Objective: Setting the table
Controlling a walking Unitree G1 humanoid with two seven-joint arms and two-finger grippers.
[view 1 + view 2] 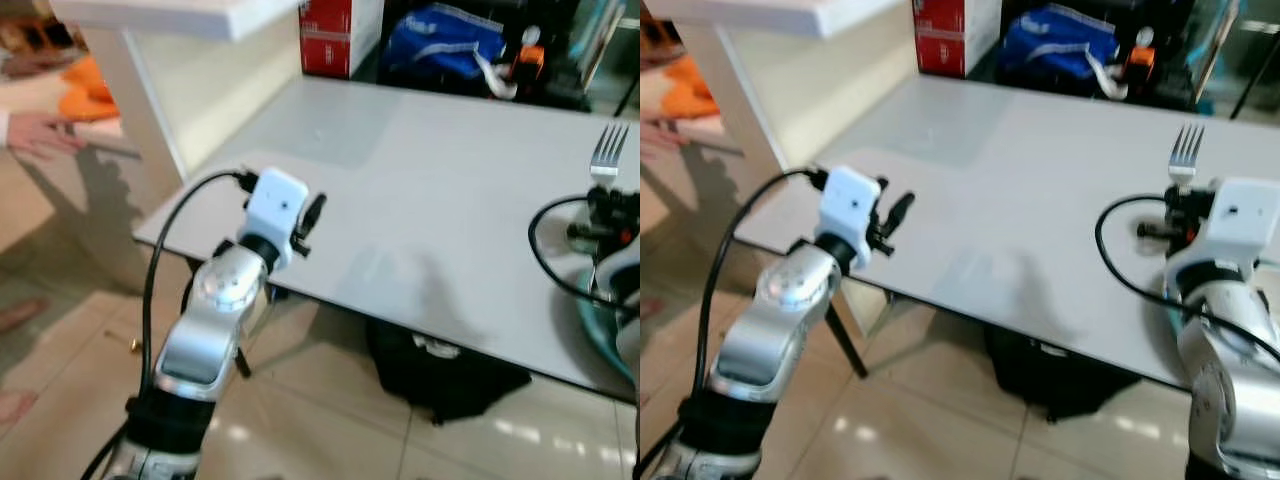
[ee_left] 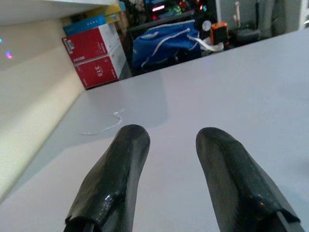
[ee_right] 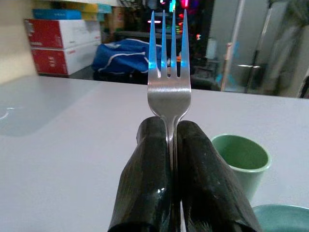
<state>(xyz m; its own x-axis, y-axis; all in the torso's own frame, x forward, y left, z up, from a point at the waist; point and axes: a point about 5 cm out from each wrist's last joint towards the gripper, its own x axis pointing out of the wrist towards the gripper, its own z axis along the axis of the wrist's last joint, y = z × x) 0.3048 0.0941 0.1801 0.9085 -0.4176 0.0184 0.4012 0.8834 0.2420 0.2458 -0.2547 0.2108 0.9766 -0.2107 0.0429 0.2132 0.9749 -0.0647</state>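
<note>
From the head cameras I am seeing the left gripper [image 1: 895, 215] hovering over the near left corner of the pale grey tabletop [image 1: 430, 190], while the right gripper [image 1: 1180, 205] is holding a silver fork [image 1: 1184, 152] upright, tines up, over the right side; a teal plate [image 1: 605, 325] is lying at the near right edge, partly hidden by the right arm; a red box [image 1: 335, 35] and a blue bag [image 1: 445, 45] are sitting beyond the far edge, and a person's hand [image 1: 35, 132] is showing at far left. Through the left wrist camera I am looking along two fingers [image 2: 118, 179] standing wide apart above bare tabletop, holding nothing. Through the right wrist camera the fingers [image 3: 147, 179] are pinching the fork's neck; a green cup [image 3: 241, 162] is standing just beside them, with the plate's rim near it.
</note>
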